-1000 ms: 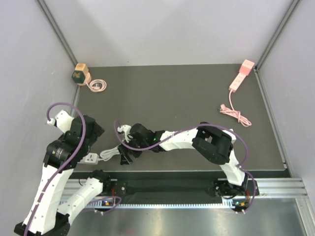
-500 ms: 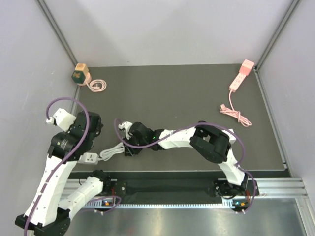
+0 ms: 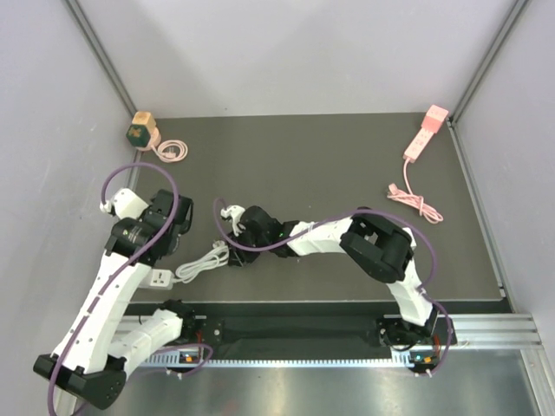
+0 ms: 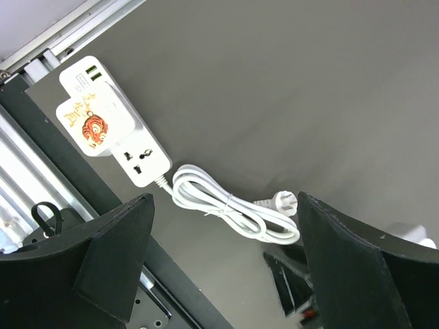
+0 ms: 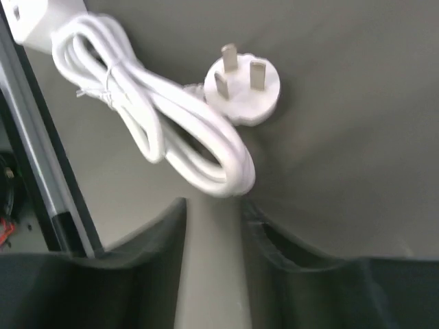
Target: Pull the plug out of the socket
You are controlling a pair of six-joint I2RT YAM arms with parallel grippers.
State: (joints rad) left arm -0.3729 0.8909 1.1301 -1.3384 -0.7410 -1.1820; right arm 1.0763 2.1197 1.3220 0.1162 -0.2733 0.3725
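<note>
The tiger-marked plug sits in the white strip at the tabletop's near edge, by the left corner. Left tool hangs released above it. Right tool is nearly clenched at the bundled cord; whether it grasps the loop I cannot tell.

**Mostly Plastic, on a Matt Counter**

The counter is a dark grey sheet, smooth and matt. The socket strip is glossy white plastic. The white block seated on it carries a printed tiger label. The cord has a smooth white plastic sheath with a slight shine. The cord plug is white plastic with dull metal pins. The jaws of the left gripper and right gripper look like matt black plastic. The rail is bare silvery metal. The pink strip is plastic too.
</note>
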